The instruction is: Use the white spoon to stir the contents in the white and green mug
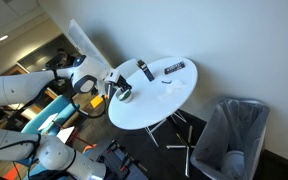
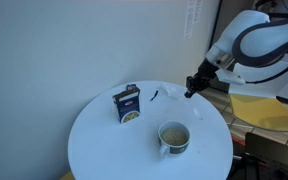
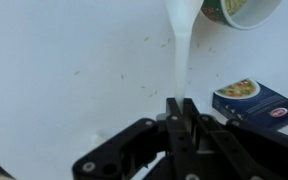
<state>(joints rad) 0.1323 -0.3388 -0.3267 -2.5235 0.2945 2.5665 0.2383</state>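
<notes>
Clamping the spoon [image 3: 180, 50] by its handle in the wrist view, end effector [image 3: 179, 102] drawn narrow, white stem pinched between the two dark fingers. Running straight up the frame from that grip and broadening toward the bowl at the top edge, close beside the mug [image 3: 246, 8]; touching the rim or not, cannot tell. Cut off by the top right corner there, showing only a green-tinged rim and yellowish contents.

Seen whole in an exterior view: mug [image 2: 174, 137] squat and pale, standing upright on the round white worktop [image 2: 104, 140], toward the near edge and right of centre, tan contents visible inside. Poised above the far right rim of that worktop, end effector [image 2: 193, 88] pointing down and inward from the white arm [image 2: 259, 40], apart from the mug in this view. Spoon pale against the white surface, its bowl faintly visible below the end effector in this view.

Standing upright left of and behind the mug, well clear of it, a blue box [image 2: 128, 104] with a food picture on its face; same box [image 3: 259, 100] at the right of the wrist view, beside the fingers. Lying flat near the far rim, between box and end effector, a dark bar [image 2: 169, 92].

From the opposite side, end effector [image 1: 114, 88] at the worktop [image 1: 154, 105] edge nearest the robot, bar [image 1: 174, 68] toward the wall side, and a grey bin [image 1: 229, 138] on the floor beyond the worktop.
</notes>
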